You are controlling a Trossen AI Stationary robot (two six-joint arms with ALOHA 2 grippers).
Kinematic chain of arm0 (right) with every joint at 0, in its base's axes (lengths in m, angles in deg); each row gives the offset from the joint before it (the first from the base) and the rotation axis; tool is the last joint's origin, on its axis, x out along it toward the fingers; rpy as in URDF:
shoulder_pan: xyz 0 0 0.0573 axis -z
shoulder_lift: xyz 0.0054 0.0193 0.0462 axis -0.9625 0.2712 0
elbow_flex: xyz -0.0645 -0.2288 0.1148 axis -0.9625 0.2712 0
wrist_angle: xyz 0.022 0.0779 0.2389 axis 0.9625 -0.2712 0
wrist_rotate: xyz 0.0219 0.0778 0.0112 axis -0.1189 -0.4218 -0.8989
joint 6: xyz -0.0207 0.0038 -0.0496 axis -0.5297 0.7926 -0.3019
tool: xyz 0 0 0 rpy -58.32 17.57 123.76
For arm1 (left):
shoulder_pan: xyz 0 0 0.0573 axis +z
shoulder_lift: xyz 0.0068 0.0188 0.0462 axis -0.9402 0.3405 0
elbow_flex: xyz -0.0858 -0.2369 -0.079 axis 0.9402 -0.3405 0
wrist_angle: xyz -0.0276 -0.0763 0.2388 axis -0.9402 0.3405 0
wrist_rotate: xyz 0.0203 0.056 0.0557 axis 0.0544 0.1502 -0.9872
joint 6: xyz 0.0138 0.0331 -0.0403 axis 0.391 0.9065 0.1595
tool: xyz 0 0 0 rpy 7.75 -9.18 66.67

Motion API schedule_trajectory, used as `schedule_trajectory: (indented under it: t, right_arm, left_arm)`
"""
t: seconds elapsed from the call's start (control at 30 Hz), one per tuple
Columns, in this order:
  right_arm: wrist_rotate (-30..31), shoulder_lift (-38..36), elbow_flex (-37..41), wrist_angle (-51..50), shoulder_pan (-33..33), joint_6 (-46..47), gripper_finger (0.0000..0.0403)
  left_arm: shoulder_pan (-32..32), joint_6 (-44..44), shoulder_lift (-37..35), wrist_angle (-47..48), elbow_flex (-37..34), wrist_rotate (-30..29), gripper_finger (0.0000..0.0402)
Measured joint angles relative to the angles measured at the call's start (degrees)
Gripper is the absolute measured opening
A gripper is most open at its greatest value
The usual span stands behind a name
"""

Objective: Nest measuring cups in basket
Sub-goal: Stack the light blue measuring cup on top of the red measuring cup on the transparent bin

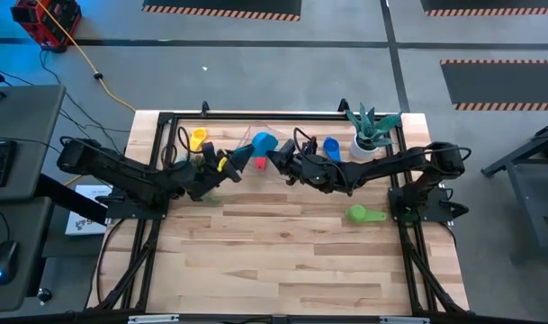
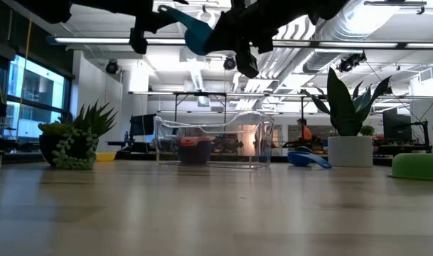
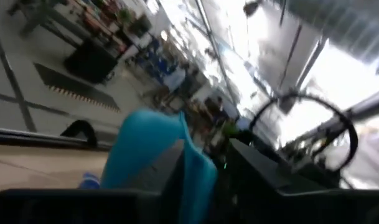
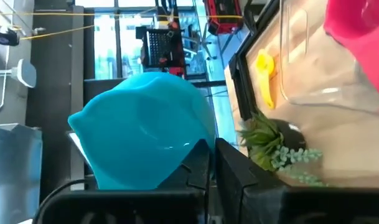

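The light blue measuring cup point(image 1: 265, 142) hangs in the air above the table's far middle, between my two grippers. My left gripper point(image 1: 245, 160) comes from the left and my right gripper point(image 1: 279, 159) from the right, only the right one shut on it. Below it stands the clear basket point(image 2: 212, 139), with a red cup point(image 4: 363, 31) in it. On the table lie the yellow cup point(image 1: 198, 138), the blue cup point(image 1: 330, 148) and the green cup point(image 1: 363, 214). My left gripper is opening to let go of the light blue cup point(image 3: 198, 177), coming level from the table's left. The finger point(image 3: 170, 180) in front hides the exact part. The cup is lifted clear of the table point(image 2: 195, 32). My right gripper has its fingers point(image 4: 201, 165) closed at the edge of the light blue cup's bowl point(image 4: 145, 130), coming level from the table's right. The fingers cover the place of contact, so the part held does not show. The bowl sticks out to one side of them.
A small green plant point(image 2: 74, 146) stands left of the basket, under my left arm. A tall plant in a white pot point(image 1: 372, 135) stands at the far right, next to the blue cup. The near half of the table point(image 1: 282, 261) is bare wood.
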Motion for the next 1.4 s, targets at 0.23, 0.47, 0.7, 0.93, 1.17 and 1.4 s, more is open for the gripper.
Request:
schedule_trajectory:
  t: [0.23,0.47,0.7,0.93,1.17,1.4]
  right_arm:
    - [0.5,-7.1,0.5,-12.8,2.0,-6.9,0.0002]
    - [-2.0,-17.0,0.5,-27.6,5.9,-24.4,0.0001]
    - [-12.9,-15.2,-10.7,-44.6,9.6,-42.7,0.0001]
    - [-19.7,2.3,-32.8,-65.6,13.9,-56.9,0.0]
    - [-34.3,17.3,-47.7,-70.7,20.1,-62.3,0.0]
    - [-35.6,27.2,-57.6,-78.8,24.3,-63.4,0.0]
  left_arm:
    - [0.0,-4.3,-10.2,25.6,0.0,8.2,0.02]
    - [0.0,-6.0,-21.2,40.9,0.0,13.7,0.0215]
    - [0.0,0.2,-30.9,39.2,0.1,17.2,0.0215]
    - [0.0,2.7,-34.1,37.6,0.1,12.8,0.0215]
    - [0.0,0.7,-33.9,37.7,0.1,11.6,0.0215]
    - [0.0,-0.3,-33.8,37.9,0.1,11.6,0.0215]
